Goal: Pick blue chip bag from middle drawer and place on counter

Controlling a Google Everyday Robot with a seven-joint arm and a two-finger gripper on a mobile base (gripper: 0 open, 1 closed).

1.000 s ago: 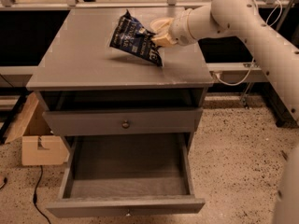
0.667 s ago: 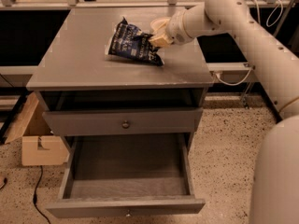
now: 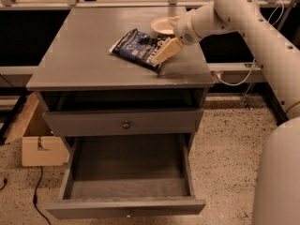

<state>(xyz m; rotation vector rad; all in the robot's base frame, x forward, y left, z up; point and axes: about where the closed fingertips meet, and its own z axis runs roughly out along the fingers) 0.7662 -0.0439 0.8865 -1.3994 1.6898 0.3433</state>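
Observation:
The blue chip bag (image 3: 137, 49) lies flat on the counter (image 3: 84, 55), right of its middle. My gripper (image 3: 159, 49) is at the bag's right edge, low over the counter top, with the arm reaching in from the right. The middle drawer (image 3: 129, 175) is pulled out below, and its inside shows nothing in it.
A pale bowl (image 3: 162, 25) sits on the counter just behind the gripper. The shut upper drawer front (image 3: 125, 124) has a dark knob. A cardboard box (image 3: 40, 142) stands on the floor at the cabinet's left. A cable runs along the floor at bottom left.
The bag has gone from tilted up in the gripper to lying flat on the counter. The gripper has opened.

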